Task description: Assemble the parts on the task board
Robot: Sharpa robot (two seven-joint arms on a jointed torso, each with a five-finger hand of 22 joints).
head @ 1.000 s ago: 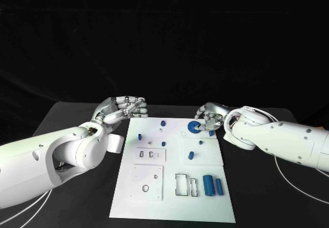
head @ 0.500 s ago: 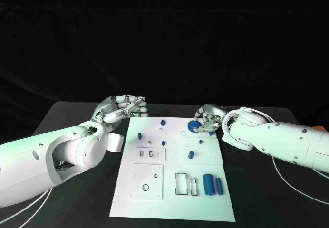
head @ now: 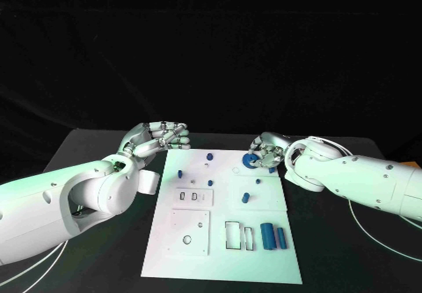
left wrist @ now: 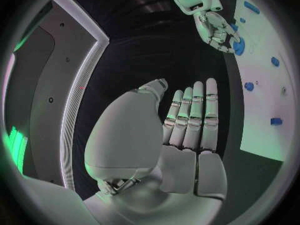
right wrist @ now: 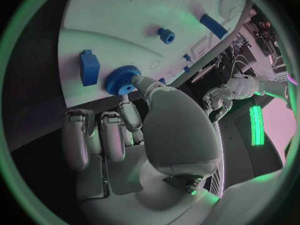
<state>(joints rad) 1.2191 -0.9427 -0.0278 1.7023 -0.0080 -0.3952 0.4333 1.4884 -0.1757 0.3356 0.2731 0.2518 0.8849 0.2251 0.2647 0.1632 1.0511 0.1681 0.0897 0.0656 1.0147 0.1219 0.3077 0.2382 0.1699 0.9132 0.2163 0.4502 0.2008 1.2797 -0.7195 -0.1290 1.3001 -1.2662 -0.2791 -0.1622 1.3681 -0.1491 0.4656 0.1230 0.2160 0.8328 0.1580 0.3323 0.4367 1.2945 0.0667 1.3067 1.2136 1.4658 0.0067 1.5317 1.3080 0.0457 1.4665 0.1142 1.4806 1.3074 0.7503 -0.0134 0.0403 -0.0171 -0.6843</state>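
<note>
Seating the blue gear on the task board [head: 224, 244].

Left hand [head: 161, 138] idle, fingers straight, empty, off the board's far corner. Right hand [head: 266, 154] pinching blue gear [right wrist: 122, 80] at fingertips over the board; next, probably lowering squarely onto its post.

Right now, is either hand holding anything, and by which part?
The right hand pinches the blue gear at its toothed rim, over the task board. The left hand holds nothing, its fingers straight and together beside the board.
</note>
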